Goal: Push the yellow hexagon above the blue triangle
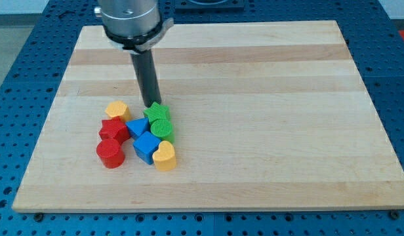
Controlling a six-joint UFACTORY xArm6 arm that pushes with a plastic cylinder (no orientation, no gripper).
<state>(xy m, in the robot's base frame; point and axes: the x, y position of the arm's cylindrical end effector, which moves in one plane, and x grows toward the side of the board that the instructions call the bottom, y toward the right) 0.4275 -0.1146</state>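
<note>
A pale wooden board [254,78] is lying on a blue perforated bench [18,72] and is carrying a tight cluster of small blocks towards the view's lower left. A yellow hexagon [117,110] is sitting at the cluster's upper left, just beside a blue triangle [136,126]. A green star-like block [157,113] is standing at the upper right, with a green cylinder [162,130] touching it below. A red star-like block [114,129] and a red cylinder [110,153] are filling the left side. A blue cube [145,147] and a yellow heart [164,156] are sitting at the bottom right (pressed against each other). My tip [151,104] is resting on the board at the green star-like block's upper edge.
</note>
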